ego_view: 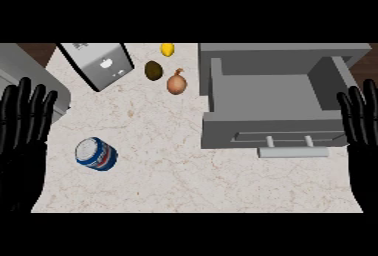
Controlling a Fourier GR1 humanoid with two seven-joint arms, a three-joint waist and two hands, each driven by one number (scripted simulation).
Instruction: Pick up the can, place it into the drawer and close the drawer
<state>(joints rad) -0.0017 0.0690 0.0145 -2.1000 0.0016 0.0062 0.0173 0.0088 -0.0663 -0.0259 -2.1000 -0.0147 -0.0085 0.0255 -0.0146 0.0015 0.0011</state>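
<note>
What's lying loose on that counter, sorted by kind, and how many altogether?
Cans: 1, the blue and white can
Lemons: 1, the yellow lemon
Onions: 1, the onion
Dark brown round fruits: 1, the kiwi-like fruit
Total: 4

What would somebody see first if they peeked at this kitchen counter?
Probably the big grey drawer, pulled open at the right with nothing inside, its handle facing the robot. Next, the blue and white can alone at the lower left of the counter, and the lemon, a dark round fruit and an onion near the far edge. The open left hand and right hand rest at the sides.
</note>
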